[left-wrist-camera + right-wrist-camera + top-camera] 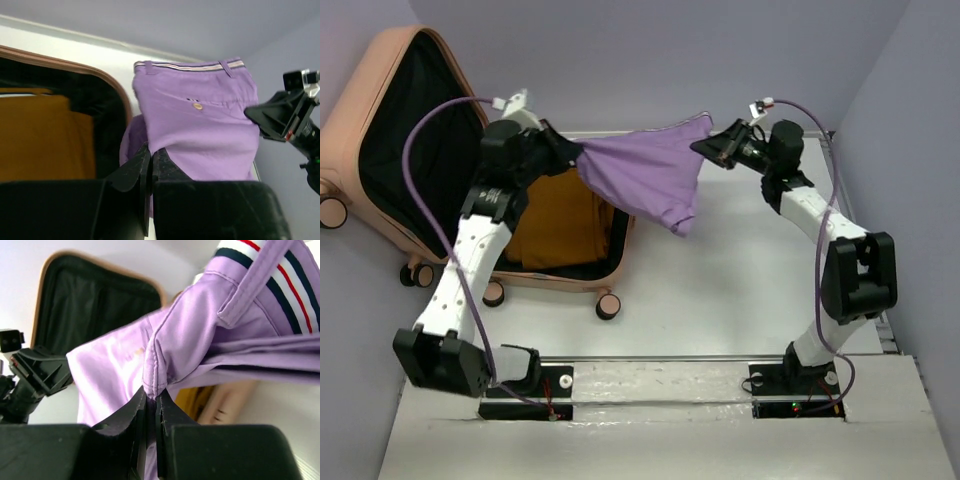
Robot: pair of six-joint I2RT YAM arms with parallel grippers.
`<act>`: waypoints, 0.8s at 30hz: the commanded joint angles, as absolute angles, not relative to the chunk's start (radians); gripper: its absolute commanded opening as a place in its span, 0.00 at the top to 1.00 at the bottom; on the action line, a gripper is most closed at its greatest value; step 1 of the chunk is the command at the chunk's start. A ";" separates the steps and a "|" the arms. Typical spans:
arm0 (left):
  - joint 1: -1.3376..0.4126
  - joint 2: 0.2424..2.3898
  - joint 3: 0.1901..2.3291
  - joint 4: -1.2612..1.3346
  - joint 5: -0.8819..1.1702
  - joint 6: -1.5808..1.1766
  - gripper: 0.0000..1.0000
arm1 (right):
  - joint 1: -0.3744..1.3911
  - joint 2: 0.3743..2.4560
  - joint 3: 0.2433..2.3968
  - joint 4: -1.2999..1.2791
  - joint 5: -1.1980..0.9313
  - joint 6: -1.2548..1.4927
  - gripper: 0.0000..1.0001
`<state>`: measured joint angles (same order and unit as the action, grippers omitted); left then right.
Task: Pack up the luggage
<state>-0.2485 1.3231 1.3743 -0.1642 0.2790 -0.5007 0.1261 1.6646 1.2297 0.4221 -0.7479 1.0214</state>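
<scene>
Top external: mounted high behind the arm bases (525, 378), looking down and forward; luggage (390, 110) at upper left of frame. Wrist cameras sit close behind their own fingers (131, 172), angled downward, facing each other. All three views share the purple trousers (650, 175).

You face a white worktop (740, 300) boxed in by plain lavender-grey walls. The back wall (650, 60) runs across 12 o'clock, the right wall (920, 110) slants down past 3 o'clock, and a strip of left wall (340, 30) shows at 10 o'clock. The light is soft and even, leaving only faint shadows on the worktop. At 6 o'clock a thin metal rail (660, 358) crosses it, with a paler board (650, 440) just below.
</scene>
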 commanded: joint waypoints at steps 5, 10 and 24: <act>0.217 1.138 1.071 -0.177 0.178 -0.460 0.94 | 0.431 1.919 1.482 0.514 -0.620 1.065 0.93; 0.420 1.193 0.930 -0.132 0.265 -0.469 0.14 | 0.590 2.147 1.644 0.485 -0.611 1.025 0.68; 0.266 1.093 1.063 -0.247 0.195 -0.397 0.01 | 0.632 2.091 1.856 -0.210 -0.371 0.569 0.06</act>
<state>0.3439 1.0103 1.0485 -0.2249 0.2535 -0.4419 0.6460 2.2158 1.8374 -0.0006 -0.5304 0.7433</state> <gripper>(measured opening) 0.975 0.924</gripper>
